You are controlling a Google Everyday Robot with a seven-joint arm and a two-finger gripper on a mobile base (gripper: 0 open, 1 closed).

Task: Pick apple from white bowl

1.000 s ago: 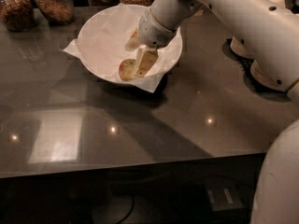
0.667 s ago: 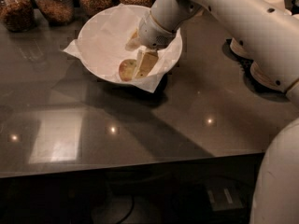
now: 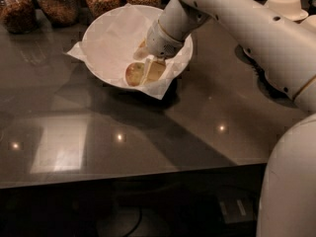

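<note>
The white bowl (image 3: 106, 33), lined with crinkled white paper that sticks out past its rim, sits on the dark counter at the upper middle of the camera view. The small yellow-green apple (image 3: 133, 74) with a reddish blush lies inside it near the front rim. My gripper (image 3: 149, 67) reaches down into the bowl from the upper right. It sits right beside the apple on the apple's right, and the wrist hides part of the bowl's right side.
Several glass jars of brown food (image 3: 58, 3) stand along the back edge behind the bowl. A stack of small white bowls (image 3: 287, 5) is at the far right. The dark glossy counter (image 3: 148, 142) stretches to the front edge. My arm crosses the right side.
The gripper stays in the bowl beside the apple and has moved slightly lower. The view has not shifted, and the jars at the back show as before.
</note>
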